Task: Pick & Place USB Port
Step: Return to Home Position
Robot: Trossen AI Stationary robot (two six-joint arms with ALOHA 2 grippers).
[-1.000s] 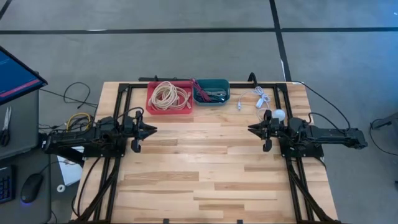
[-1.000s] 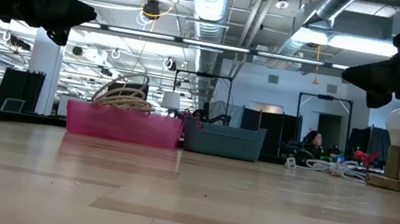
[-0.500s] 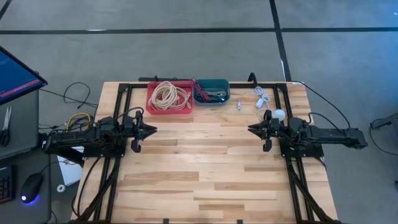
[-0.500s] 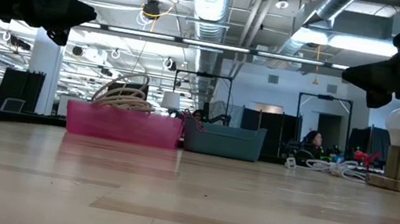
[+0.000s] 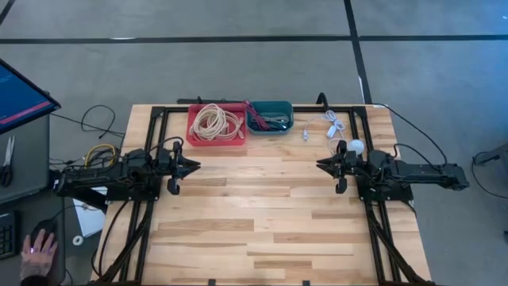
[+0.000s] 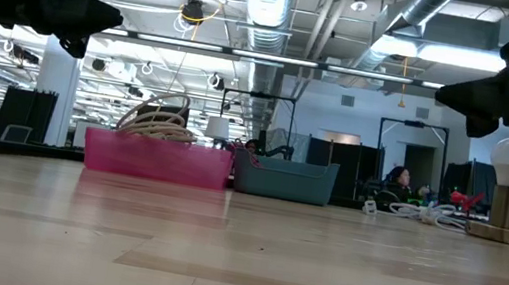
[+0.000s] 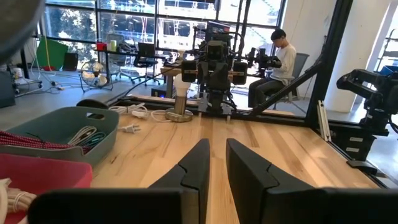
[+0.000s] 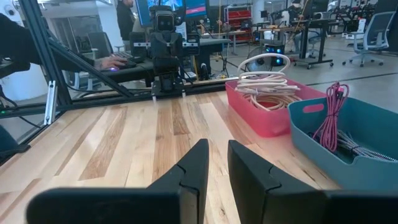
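Note:
A small white USB port piece [image 5: 305, 134] lies flat on the wooden table, beside a loose white cable [image 5: 333, 125] at the far right; the left wrist view shows that piece [image 7: 130, 129] too. Neither gripper is near them. My left gripper [image 5: 196, 166] hovers level over the table's left side, pointing right, its fingers [image 7: 200, 163] a narrow gap apart with nothing between. My right gripper [image 5: 319, 165] hovers level on the right side, pointing left, its fingers [image 8: 198, 163] likewise slightly apart and empty.
A red bin [image 5: 216, 124] with coiled beige cable and a teal bin [image 5: 270, 117] with cables stand at the far edge. A bulb on a wooden base [image 5: 355, 146] stands by my right arm. A person's hand [image 5: 36, 250] is beyond the table's left side.
Both arms have kept still. A person's hand has come onto the mouse on the desk beyond the table's left side.

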